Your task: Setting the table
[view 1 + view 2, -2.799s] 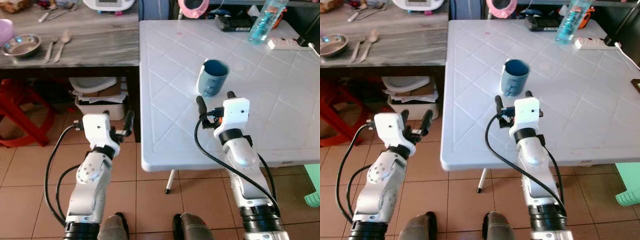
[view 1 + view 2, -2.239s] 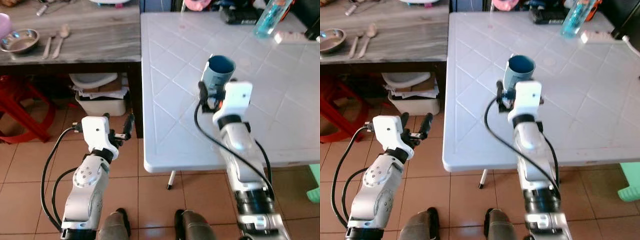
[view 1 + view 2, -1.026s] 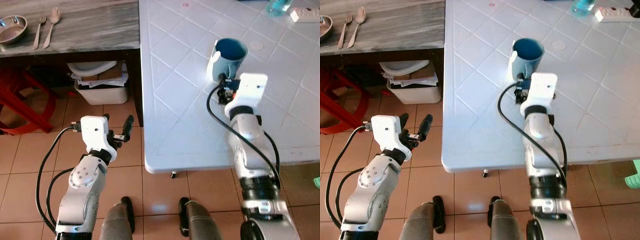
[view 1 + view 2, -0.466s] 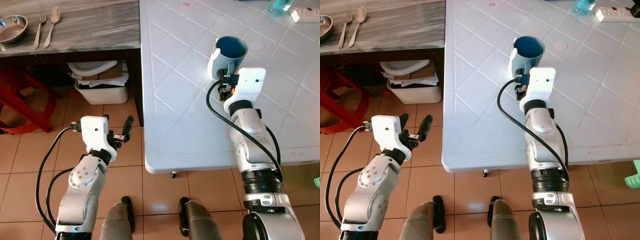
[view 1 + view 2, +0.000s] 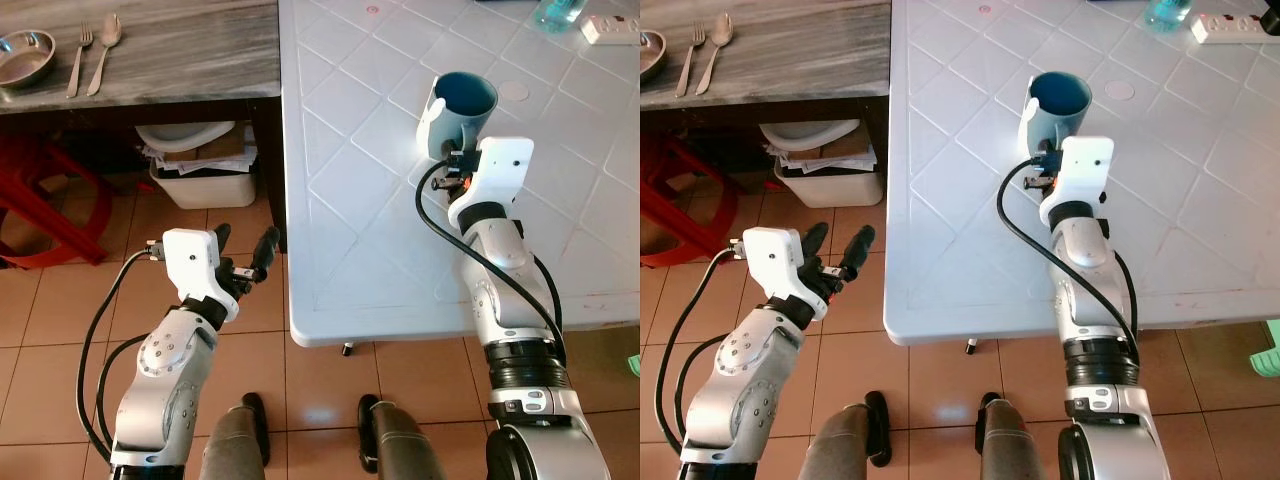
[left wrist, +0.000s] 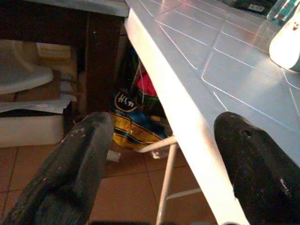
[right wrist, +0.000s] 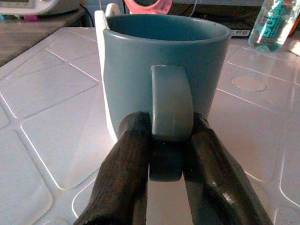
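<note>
A blue mug (image 5: 463, 108) with a white patch on one side stands upright on the white plastic table (image 5: 360, 200), near its middle. My right gripper (image 7: 168, 129) reaches across the table from the front edge and is shut on the mug's handle (image 7: 171, 105), one black finger (image 7: 131, 154) on each side. The mug's base rests on the tabletop. Left of the table's corner and below its top, my left gripper (image 5: 245, 250) hangs open over the floor with nothing between its fingers (image 6: 82, 154).
A grey wooden side table (image 5: 170, 60) on the left holds a metal bowl (image 5: 22, 46), a fork (image 5: 76, 60) and a spoon (image 5: 103, 45). Beneath it sit a white bin (image 5: 195, 170) and a red stool (image 5: 40, 210). A power strip (image 5: 612, 28) lies at the table's far right.
The right gripper came up to the mug and closed on its handle. The left gripper has turned and kept its fingers spread. The camera has tilted downwards since the oldest frames.
</note>
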Available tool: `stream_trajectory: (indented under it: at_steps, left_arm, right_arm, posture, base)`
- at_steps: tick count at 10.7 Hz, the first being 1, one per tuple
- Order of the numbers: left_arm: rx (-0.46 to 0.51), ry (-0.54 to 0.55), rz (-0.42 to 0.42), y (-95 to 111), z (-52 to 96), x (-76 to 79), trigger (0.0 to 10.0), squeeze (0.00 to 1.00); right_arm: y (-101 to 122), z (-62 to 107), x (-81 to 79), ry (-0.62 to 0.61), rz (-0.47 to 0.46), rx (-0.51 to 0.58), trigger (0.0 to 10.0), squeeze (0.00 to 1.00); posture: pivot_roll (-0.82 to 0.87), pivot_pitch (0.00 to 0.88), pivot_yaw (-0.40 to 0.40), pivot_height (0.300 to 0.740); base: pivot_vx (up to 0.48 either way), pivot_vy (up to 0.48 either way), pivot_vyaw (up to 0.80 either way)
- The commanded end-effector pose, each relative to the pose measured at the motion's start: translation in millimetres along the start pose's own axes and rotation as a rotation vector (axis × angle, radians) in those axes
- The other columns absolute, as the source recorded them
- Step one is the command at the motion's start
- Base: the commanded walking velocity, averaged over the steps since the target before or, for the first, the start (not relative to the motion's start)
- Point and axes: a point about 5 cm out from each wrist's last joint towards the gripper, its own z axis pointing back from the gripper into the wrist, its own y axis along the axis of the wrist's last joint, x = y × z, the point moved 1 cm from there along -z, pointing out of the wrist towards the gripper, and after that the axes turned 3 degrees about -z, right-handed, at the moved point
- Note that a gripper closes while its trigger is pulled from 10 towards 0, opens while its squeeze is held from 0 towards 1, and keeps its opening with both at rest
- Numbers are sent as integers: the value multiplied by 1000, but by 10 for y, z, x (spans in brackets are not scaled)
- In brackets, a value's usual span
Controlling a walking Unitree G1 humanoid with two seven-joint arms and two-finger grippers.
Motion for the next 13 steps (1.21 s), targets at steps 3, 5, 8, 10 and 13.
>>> stream_trajectory:
  at_steps: [3,5,8,10,13]
  left_arm:
    - [-7,-17,8,-14,51,25,10000,0]
    - [-42,40,-30,-76,47,-32,10000,0]
    - [-40,69,-43,-93,22,-55,10000,0]
    - [-31,83,-46,-85,-15,-70,10000,0]
    - [-13,99,-44,-75,-57,-91,10000,0]
  right_arm:
    - [-88,47,1,0,-19,-31,0,0]
    - [-85,82,14,-6,-18,-20,0,0]
    - [-63,216,-43,9,-34,18,0,0]
    - [-49,305,-121,28,-27,35,0,0]
    - [-42,373,-189,55,-3,50,0,0]
  posture:
    - [-22,266,32,740]
    - [-24,256,25,740]
    - [-27,233,15,740]
    - [-33,229,10,740]
    - [-40,217,9,740]
  base:
    - [0,0,0]
    - [0,0,0]
    - [0,102,0]
    - [0,480,0]
    - [0,479,0]
